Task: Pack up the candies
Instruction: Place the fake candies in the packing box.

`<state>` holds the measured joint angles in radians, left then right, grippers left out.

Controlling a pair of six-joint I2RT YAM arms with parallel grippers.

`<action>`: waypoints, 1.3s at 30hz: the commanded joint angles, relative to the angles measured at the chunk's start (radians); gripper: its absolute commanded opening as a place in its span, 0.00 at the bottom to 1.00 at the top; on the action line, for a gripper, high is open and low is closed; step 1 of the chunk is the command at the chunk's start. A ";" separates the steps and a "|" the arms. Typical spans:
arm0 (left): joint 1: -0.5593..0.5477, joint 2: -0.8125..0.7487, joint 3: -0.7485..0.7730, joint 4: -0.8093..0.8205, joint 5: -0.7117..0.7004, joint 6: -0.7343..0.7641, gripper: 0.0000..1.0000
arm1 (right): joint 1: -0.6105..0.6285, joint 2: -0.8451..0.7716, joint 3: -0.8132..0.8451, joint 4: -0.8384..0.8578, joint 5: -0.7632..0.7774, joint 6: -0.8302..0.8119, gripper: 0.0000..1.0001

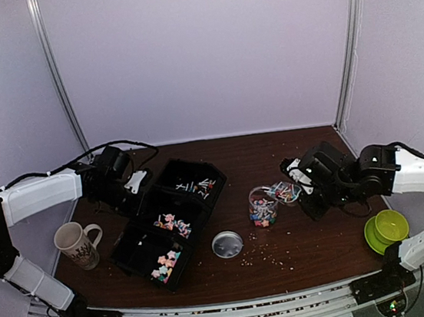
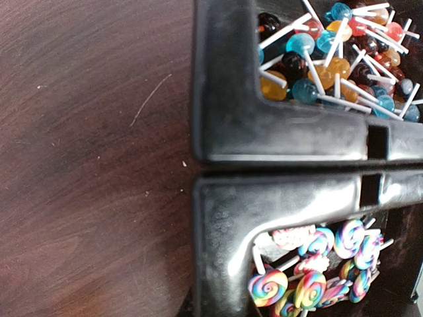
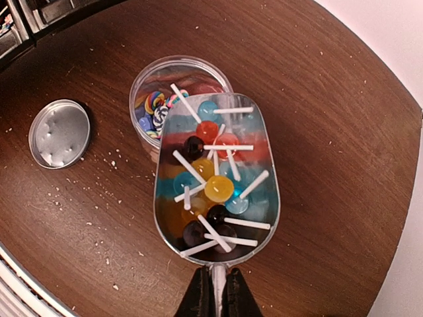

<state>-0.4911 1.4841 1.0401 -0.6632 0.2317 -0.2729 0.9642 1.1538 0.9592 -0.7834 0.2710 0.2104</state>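
Dark brown wooden table [image 1: 312, 154], pale crumbs [image 1: 264, 254] scattered; lilac walls [image 1: 199, 52].
Right gripper [image 3: 213, 292], three o'clock, clamps clear plastic scoop [image 3: 264, 152]; left gripper [image 1: 136, 185], ten o'clock, closed.

Small multicoloured lollipop candies [image 3: 218, 188] in clear scoop [image 3: 275, 198] above open jar [image 3: 140, 82]; more in tray [image 2: 225, 99].

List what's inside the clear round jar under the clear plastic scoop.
Swirled multicoloured candies show in the clear round jar's uncovered left side. The clear plastic scoop of round lollipops covers the rest, so its fill level is hidden.
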 commanded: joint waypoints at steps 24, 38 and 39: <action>0.008 -0.028 0.060 0.064 0.044 -0.021 0.00 | 0.016 0.131 0.203 -0.254 -0.042 -0.045 0.00; 0.008 -0.024 0.060 0.059 0.044 -0.017 0.00 | 0.054 0.173 0.319 -0.347 0.026 -0.086 0.00; 0.008 -0.022 0.061 0.056 0.045 -0.016 0.00 | 0.055 0.173 0.330 -0.346 0.037 -0.092 0.00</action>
<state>-0.4908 1.4841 1.0405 -0.6643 0.2241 -0.2726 1.0107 1.3296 1.2263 -1.0988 0.2382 0.1371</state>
